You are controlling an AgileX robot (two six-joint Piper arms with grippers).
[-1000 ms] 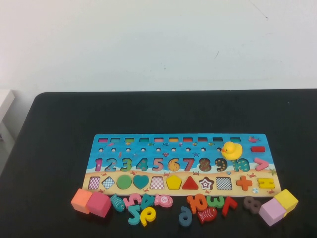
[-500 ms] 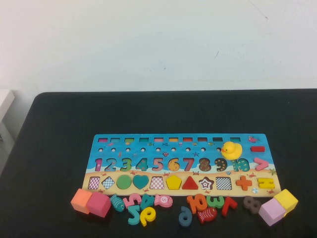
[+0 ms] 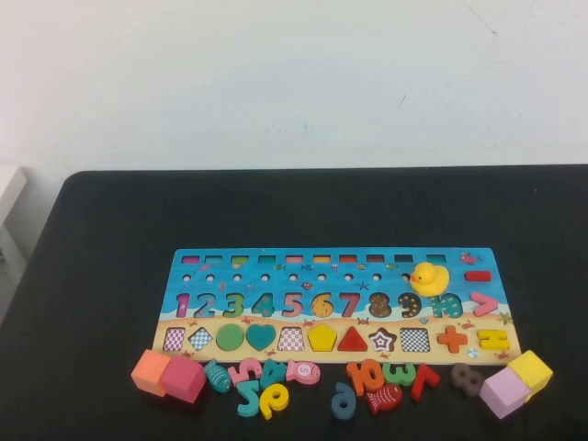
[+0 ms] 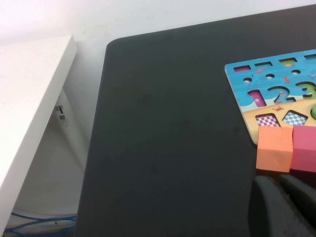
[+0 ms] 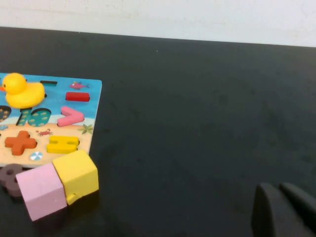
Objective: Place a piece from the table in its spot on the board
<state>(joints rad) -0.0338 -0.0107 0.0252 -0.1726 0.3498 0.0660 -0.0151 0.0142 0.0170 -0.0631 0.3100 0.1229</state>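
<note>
The yellow pentagon piece lies flat in its slot on the sandy strip of the board, between a checkered slot and a red triangle. The board lies on the black table. Neither gripper shows in the high view. In the left wrist view my left gripper is shut and empty, just in front of an orange cube near the board's left end. In the right wrist view my right gripper is shut and empty over bare table, right of the board's right end. The pentagon is outside both wrist views.
A yellow duck stands on the board near the 9. Loose number pieces lie along the board's front edge. Orange and pink cubes sit front left, yellow and lilac cubes front right. A white shelf stands left of the table.
</note>
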